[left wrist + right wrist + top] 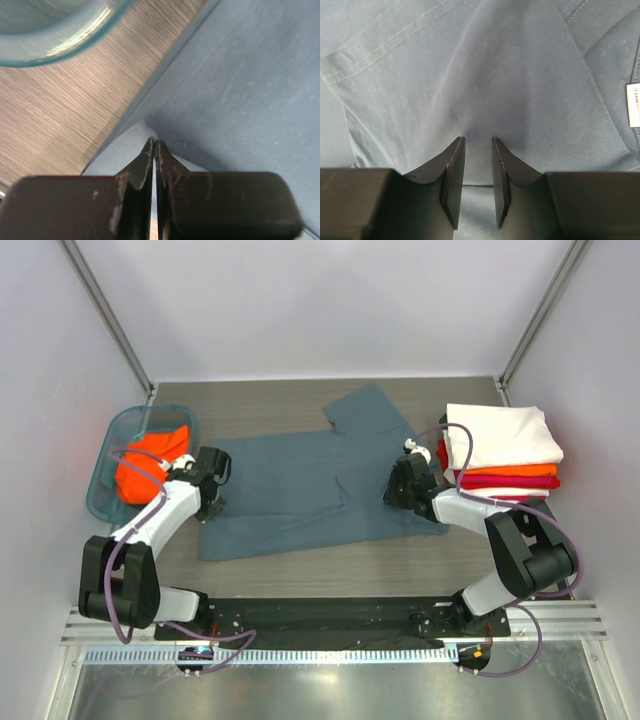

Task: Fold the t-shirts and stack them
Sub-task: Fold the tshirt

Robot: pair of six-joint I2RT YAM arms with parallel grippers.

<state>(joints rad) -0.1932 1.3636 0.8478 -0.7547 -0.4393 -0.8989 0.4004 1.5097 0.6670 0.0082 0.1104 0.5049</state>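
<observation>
A slate blue-grey t-shirt [300,490] lies spread flat in the middle of the table, one sleeve pointing to the far side. My left gripper [214,502] is shut on its left hem [150,131], a small fold of cloth pinched at the fingertips [154,145]. My right gripper [398,486] sits on the shirt's right edge, its jaws narrowly apart with the cloth [477,150] loose beneath them. A white neck label [633,105] shows at the right. A folded stack stands at the right: a white shirt [500,435] on top, orange [505,470] and red [515,482] below.
A teal translucent basket [108,455] at the left holds a crumpled orange shirt [150,460]; its rim [55,47] lies close to my left gripper. Metal frame posts stand at the far corners. The table's near rail runs along the front.
</observation>
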